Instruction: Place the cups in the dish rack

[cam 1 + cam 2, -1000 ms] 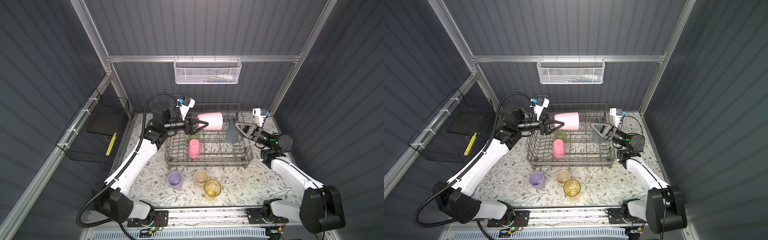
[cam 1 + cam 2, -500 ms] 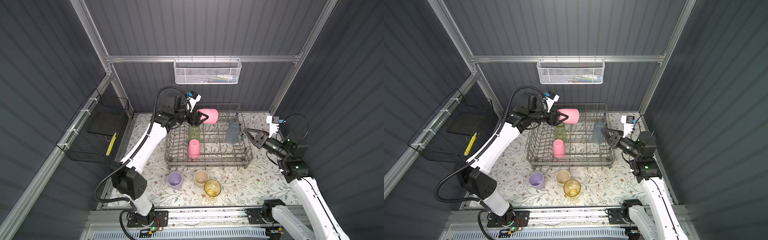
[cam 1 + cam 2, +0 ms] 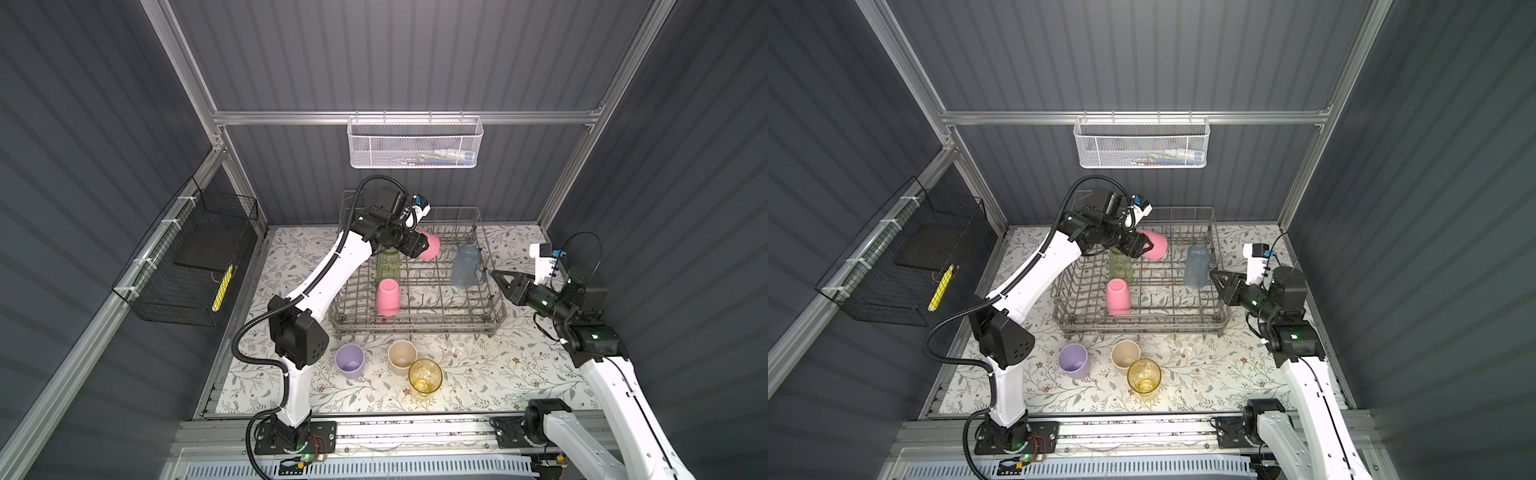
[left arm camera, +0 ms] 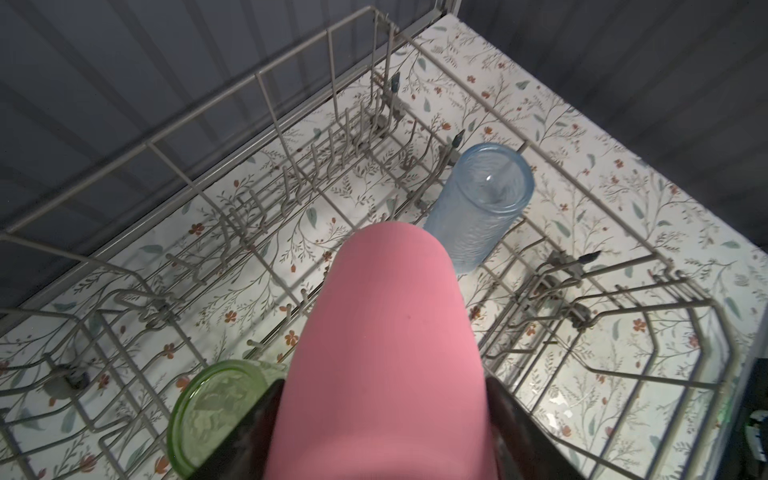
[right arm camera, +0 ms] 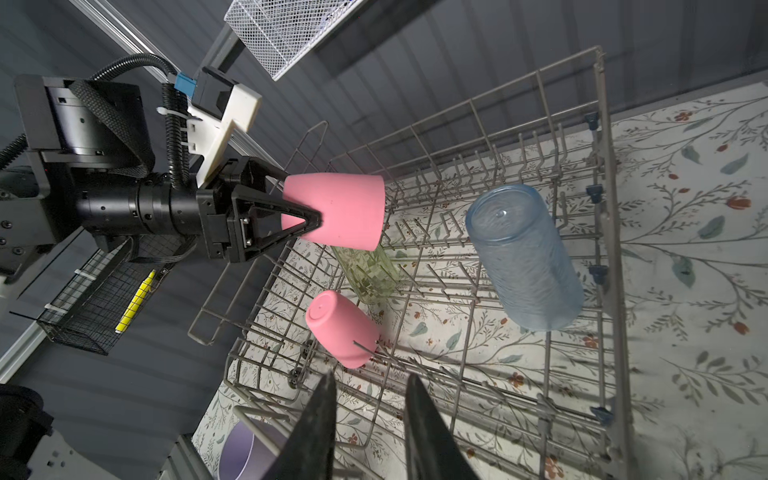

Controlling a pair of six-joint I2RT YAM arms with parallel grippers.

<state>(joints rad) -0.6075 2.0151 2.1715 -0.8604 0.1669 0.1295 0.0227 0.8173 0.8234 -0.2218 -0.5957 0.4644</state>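
Cups come first: the pink cup (image 5: 340,212) you are carrying is clamped in the left gripper (image 3: 419,248). It lies on its side, jaws pressed on opposite walls at the end nearest the wrist, above the dish rack (image 3: 436,320). It looks light, stiff and matte, so it should not crush. The wall is smooth and tapered, though, so it could creep out of a side pinch. Keep the hold square across the wall.

Just below that hand stands the green ribbed cup (image 3: 388,264), with a second pink cup (image 3: 388,297) upside down beyond it on the tines. The right gripper (image 3: 497,275) holds nothing, jaws slightly parted. Its tips sit just outside the rack wall, with the grey-blue cup (image 3: 465,266) close ahead of them.

The lilac cup (image 3: 350,360), beige cup (image 3: 402,357) and amber cup (image 3: 424,375) wait outside the rack, well apart from both hands. The see-through amber one may be harder and slicker, so pinch it across the rim and wall.

No brand, label or writing is legible on any cup.
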